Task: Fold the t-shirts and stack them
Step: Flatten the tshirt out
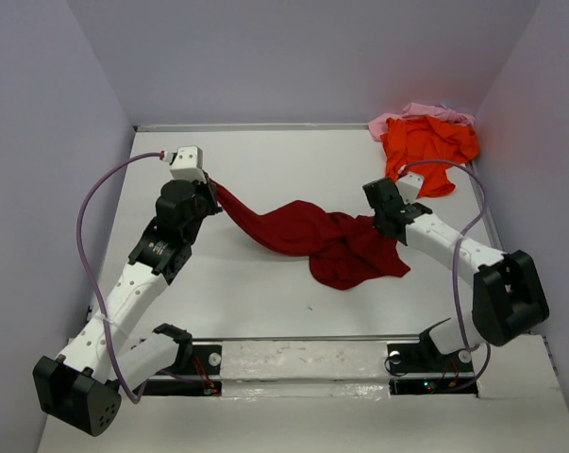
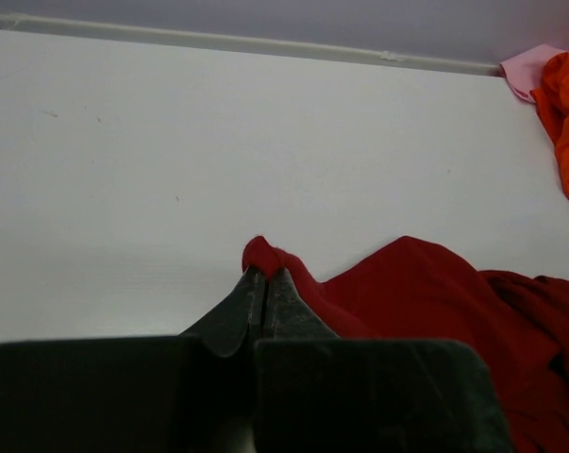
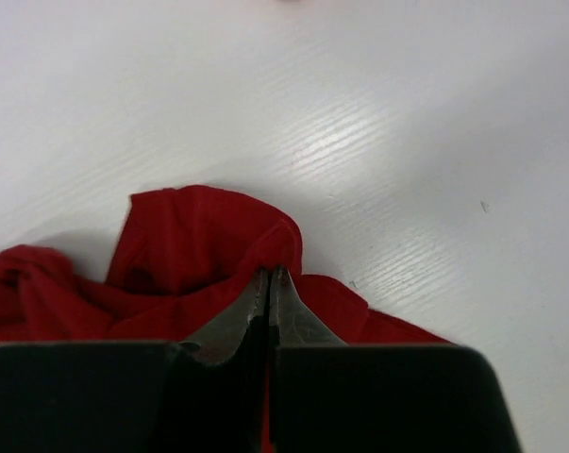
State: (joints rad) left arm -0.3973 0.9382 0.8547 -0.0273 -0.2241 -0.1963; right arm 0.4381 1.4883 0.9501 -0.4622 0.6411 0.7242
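The pale pink t-shirt [image 1: 390, 123] lies mostly hidden beneath the orange t-shirt [image 1: 426, 146]. In the left wrist view, the frame's right edge cuts off both, and the maroon t-shirt [image 2: 426, 293] too.

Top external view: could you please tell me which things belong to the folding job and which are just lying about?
Job:
maroon t-shirt, crumpled mid-table
orange t-shirt, bunched in the far right corner
pink t-shirt, showing behind the orange one

Not the job:
purple cable on the left arm
small dark speck on the table
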